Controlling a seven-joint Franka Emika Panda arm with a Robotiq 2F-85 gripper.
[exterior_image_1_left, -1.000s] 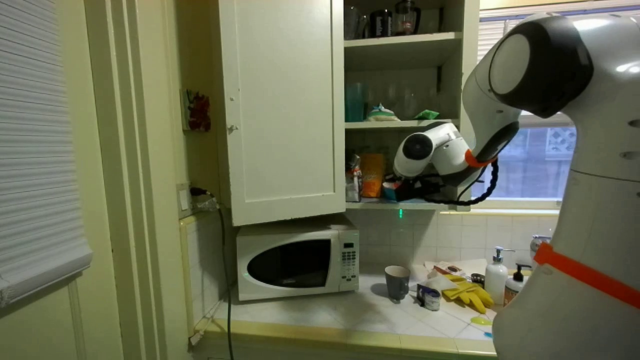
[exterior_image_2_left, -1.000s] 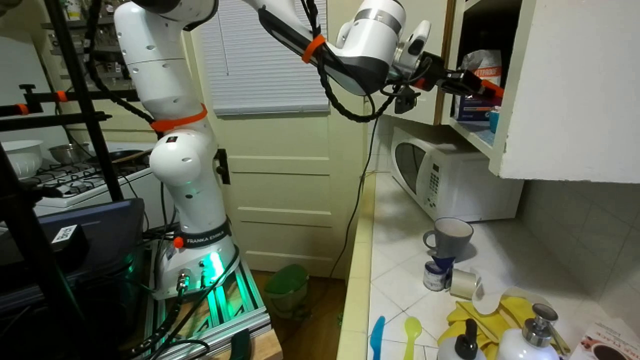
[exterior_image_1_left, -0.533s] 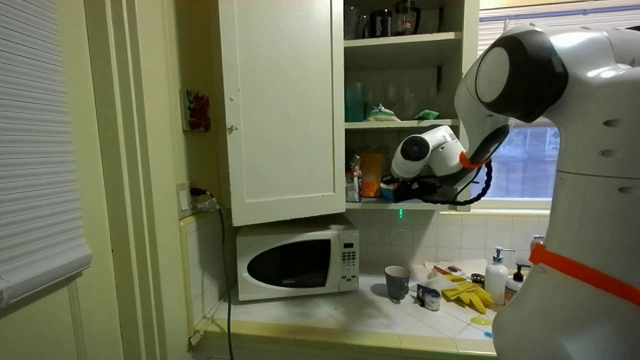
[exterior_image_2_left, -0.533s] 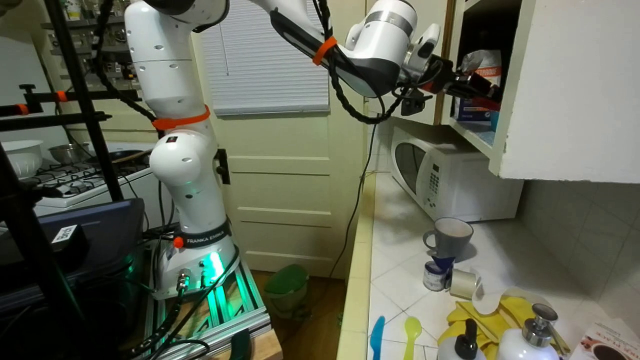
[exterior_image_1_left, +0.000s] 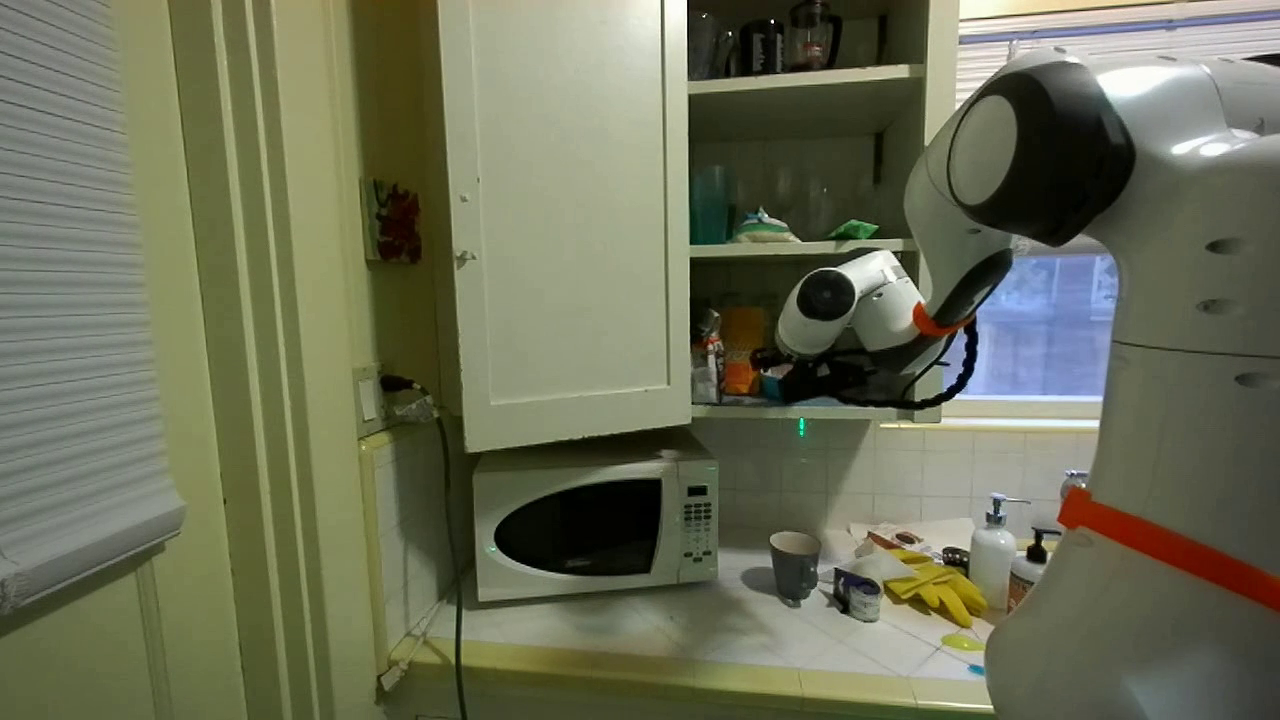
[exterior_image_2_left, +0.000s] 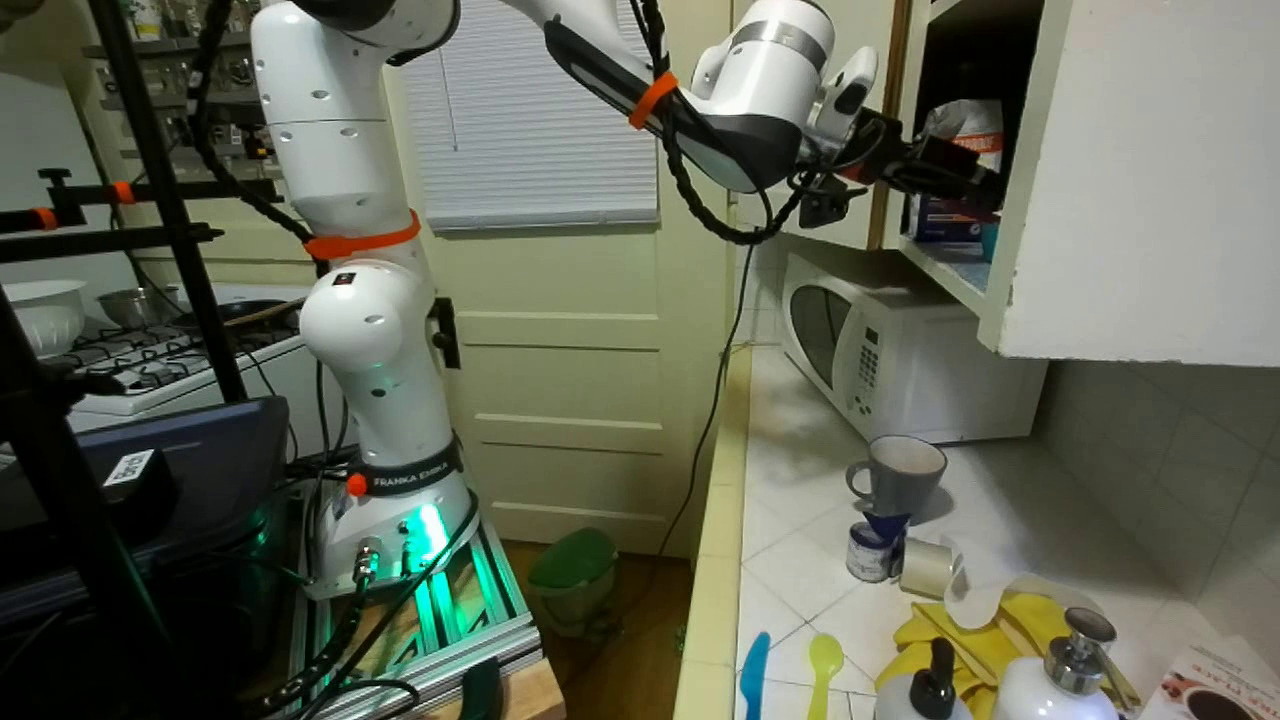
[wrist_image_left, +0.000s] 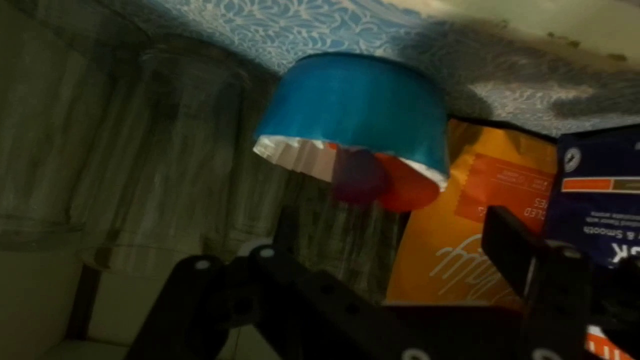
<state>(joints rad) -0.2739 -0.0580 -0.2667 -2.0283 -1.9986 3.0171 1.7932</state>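
My gripper (wrist_image_left: 391, 216) stands open inside the cupboard, its black fingers (wrist_image_left: 507, 245) wide apart with nothing gripped between them. Just beyond the fingertips in the wrist view is a blue cup (wrist_image_left: 357, 107) with a white fluted inside, resting on the patterned shelf; this view looks upside down. A red rounded piece (wrist_image_left: 407, 187) and a purple rounded piece (wrist_image_left: 359, 177) stick out of the cup's mouth. Both exterior views show only part of the cup (exterior_image_1_left: 770, 388), largely hidden by the gripper (exterior_image_2_left: 978, 188) or the cupboard door.
An orange bag (wrist_image_left: 460, 250) and a dark blue package (wrist_image_left: 590, 200) stand beside the cup. Clear glasses (wrist_image_left: 170, 150) line its other side. The cupboard door (exterior_image_1_left: 570, 220) hangs open above a microwave (exterior_image_1_left: 595, 525). A grey mug (exterior_image_1_left: 795, 565) and yellow gloves (exterior_image_1_left: 935, 585) lie on the counter.
The arm has reached further into the cupboard and the fingers have spread apart. A red piece that stuck out from the fingertips a second ago now shows lower, dark beneath them.
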